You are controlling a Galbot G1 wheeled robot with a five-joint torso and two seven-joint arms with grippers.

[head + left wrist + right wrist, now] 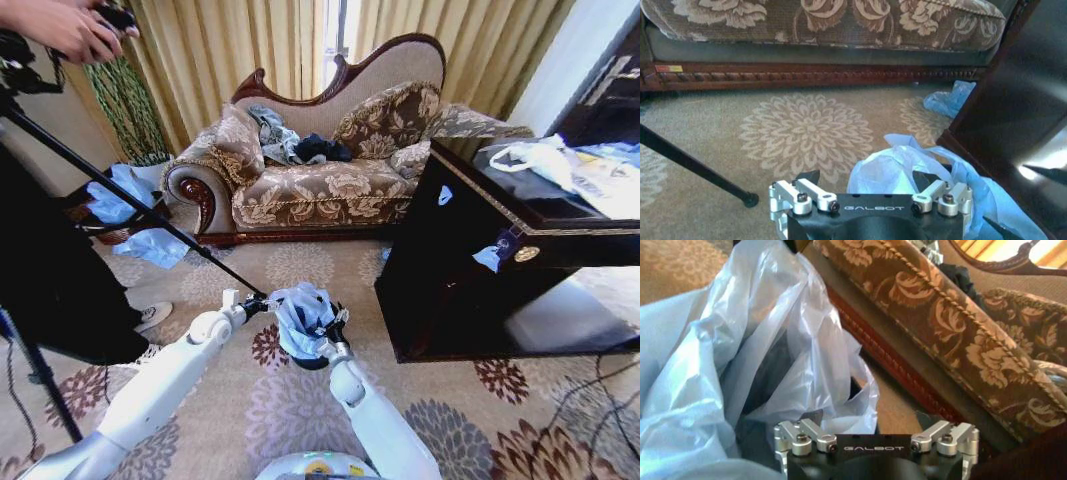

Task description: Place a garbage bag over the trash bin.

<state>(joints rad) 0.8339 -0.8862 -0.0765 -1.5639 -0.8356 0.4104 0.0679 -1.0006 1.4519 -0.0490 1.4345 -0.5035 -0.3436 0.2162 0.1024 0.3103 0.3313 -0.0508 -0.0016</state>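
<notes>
Both grippers work close together low over the carpet: the left gripper and the right gripper flank the garbage bag, which lies bunched between them on top of the trash bin, a dark sliver of which peeks out beneath. Both grippers' fingers are apart. I judge the task roughly midway: the bag sits on the bin but looks crumpled, not yet spread down around the rim. Beyond the grippers spreads floral carpet, then the patterned sofa; right of them stands a dark cabinet.
</notes>
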